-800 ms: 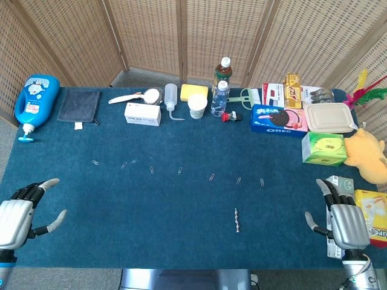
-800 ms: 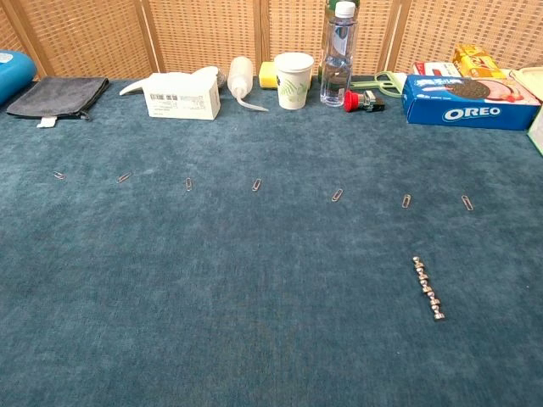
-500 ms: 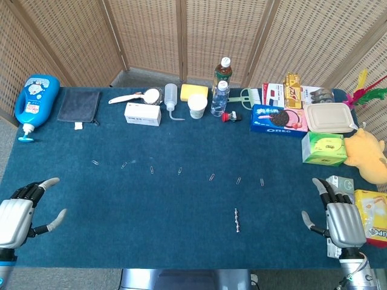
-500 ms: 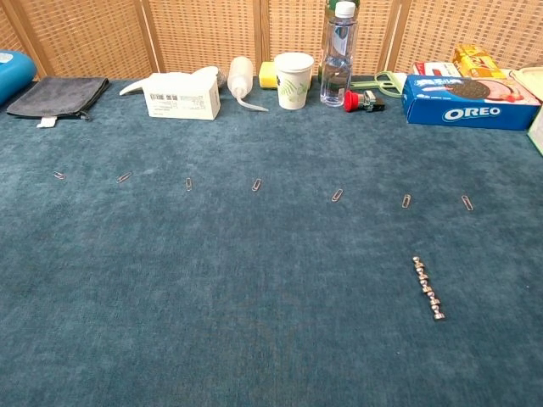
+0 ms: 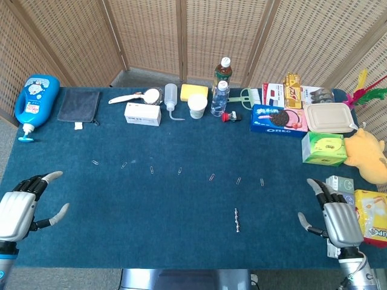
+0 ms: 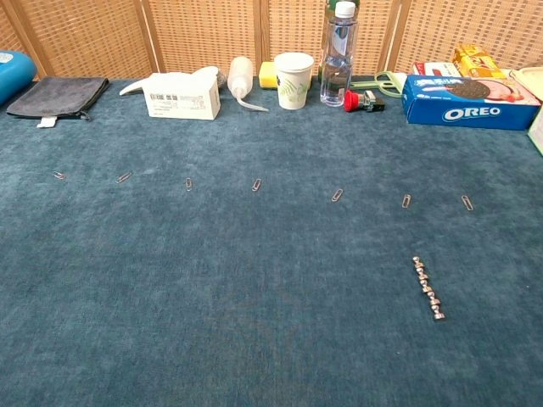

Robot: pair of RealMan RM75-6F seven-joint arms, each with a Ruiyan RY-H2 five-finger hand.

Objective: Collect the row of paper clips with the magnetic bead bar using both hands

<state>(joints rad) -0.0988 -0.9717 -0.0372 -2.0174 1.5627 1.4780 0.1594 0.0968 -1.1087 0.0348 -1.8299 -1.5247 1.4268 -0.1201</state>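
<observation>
Blue box (image 6: 469, 101) reads "OREO"; left hand (image 5: 17, 214), right hand (image 5: 338, 222) fingers apart, empty.

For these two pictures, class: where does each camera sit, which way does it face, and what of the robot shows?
Head view: high, looking down over the whole blue table; left hand and right hand show at the near corners.
Chest view: low, facing across the table toward the wicker screen; no hand shows.
Shared: paper clips, magnetic bead bar, Oreo box.
</observation>
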